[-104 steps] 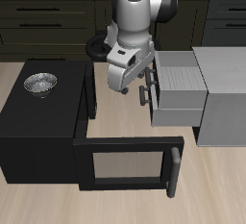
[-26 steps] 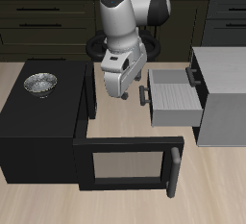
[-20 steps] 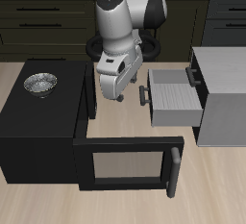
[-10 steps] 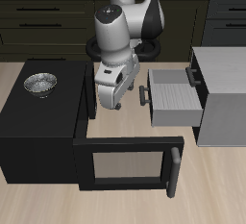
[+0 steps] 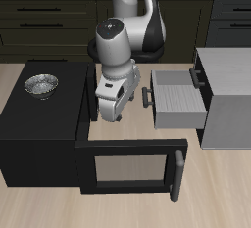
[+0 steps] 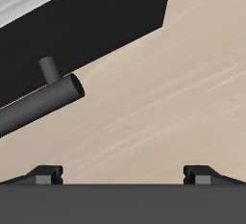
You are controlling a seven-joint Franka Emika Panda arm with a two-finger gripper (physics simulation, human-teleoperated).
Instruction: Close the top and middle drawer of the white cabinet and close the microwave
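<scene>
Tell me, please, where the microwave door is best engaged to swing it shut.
Probably at the free end of the open microwave door, by its bar handle, coming from the table's front side: the hinge is at the opposite end, so pushing there swings it most easily.

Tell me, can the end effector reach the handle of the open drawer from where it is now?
Probably yes. The end effector hangs just beside the open drawer, and only bare table lies between it and the drawer handle.

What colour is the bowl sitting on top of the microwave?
Silvery metallic grey; the bowl on the microwave shows best in the exterior view.
</scene>
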